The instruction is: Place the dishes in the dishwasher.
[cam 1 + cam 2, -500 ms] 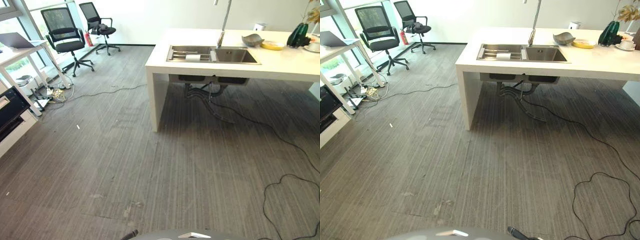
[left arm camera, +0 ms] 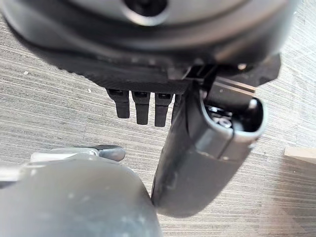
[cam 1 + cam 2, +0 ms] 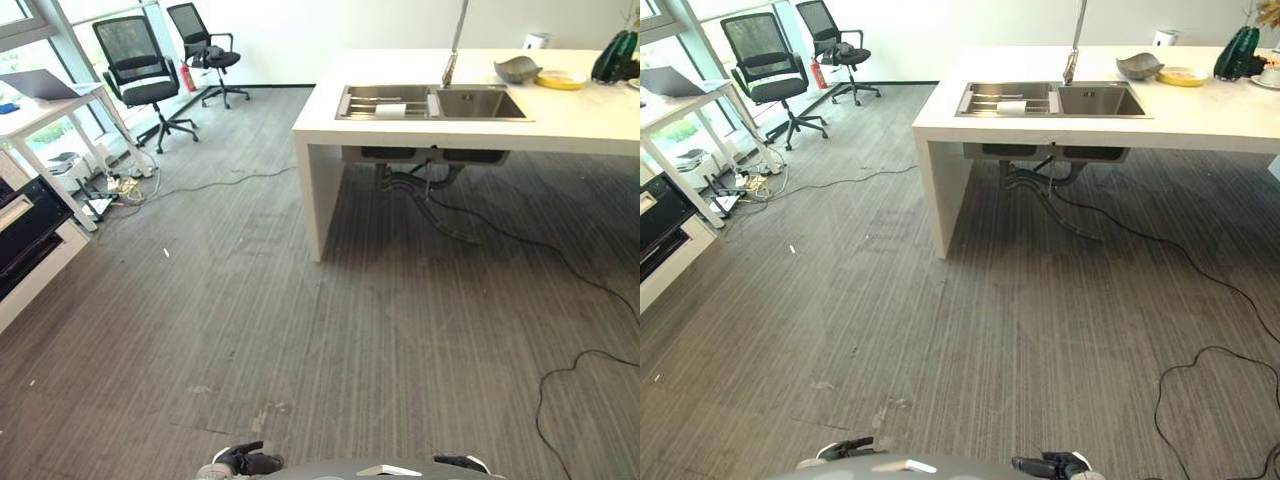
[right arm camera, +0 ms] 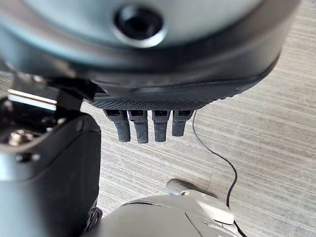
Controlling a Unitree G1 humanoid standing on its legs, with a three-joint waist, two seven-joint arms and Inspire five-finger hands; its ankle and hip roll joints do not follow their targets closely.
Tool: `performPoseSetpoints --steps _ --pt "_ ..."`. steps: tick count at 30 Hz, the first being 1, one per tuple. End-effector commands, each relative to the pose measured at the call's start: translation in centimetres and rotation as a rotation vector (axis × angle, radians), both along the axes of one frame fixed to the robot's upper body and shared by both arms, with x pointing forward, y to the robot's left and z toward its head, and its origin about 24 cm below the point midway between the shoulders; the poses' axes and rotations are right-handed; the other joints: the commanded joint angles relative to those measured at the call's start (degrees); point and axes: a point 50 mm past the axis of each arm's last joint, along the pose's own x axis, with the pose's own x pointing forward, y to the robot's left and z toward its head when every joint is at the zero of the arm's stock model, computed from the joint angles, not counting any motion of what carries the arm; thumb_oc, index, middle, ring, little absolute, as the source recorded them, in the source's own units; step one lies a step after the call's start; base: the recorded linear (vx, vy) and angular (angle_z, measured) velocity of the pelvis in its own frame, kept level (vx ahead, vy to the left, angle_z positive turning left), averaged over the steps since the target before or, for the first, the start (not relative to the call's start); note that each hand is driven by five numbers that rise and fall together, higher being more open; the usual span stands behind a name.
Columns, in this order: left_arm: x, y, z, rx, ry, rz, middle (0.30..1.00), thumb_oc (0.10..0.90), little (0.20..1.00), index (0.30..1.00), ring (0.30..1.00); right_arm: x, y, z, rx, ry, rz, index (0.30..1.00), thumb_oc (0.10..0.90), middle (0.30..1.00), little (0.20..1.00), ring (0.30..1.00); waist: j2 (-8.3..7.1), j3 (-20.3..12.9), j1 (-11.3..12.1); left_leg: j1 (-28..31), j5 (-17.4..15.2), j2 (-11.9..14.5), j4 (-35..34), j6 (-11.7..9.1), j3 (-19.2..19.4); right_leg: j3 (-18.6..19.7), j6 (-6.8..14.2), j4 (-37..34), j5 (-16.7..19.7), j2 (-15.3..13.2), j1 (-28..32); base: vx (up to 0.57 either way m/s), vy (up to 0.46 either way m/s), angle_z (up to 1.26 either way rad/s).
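Fingers: left hand point(image 2: 143, 106) and right hand point(image 4: 148, 126) hung straight and relaxed above the floor point(image 3: 300, 330), holding nothing.
Dishes: grey bowl point(image 3: 517, 69) and yellow plate point(image 3: 561, 80) sat on the table point(image 3: 560, 115), beside the sink point(image 3: 432, 102).

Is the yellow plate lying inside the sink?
No. The yellow plate lies on the white counter, to the right of the sink and beside a grey bowl.
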Motion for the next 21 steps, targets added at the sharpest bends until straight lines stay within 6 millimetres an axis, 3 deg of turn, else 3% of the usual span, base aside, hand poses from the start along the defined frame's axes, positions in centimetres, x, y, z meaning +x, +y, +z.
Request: performPoseSetpoints --steps 1,21 --pt "-1.4 -1.3 -0.4 -0.026 0.073 -0.04 0.9 0.8 0.9 0.9 0.9 0.5 -0.2 0.1 -0.031 0.012 0.09 0.9 0.8 0.9 0.9 0.9 -1.82 1.92 -0.1 2.73 -2.51 0.75 -2.49 -3.16 -0.79 -0.08 8.3 -11.65 7.54 -3.8 5.18 0.0 0.0 0.0" --pt "-0.1 -1.3 -0.2 0.012 0.015 -0.054 0.9 0.8 0.9 0.9 0.9 2.1 -0.6 0.5 -0.109 -0.061 0.154 0.9 0.8 0.9 0.9 0.9 -1.64 2.22 0.07 2.69 -2.41 0.77 -2.49 -3.19 -1.09 -0.24 8.39 -11.65 7.55 -3.84 5.14 0.0 0.0 0.0"
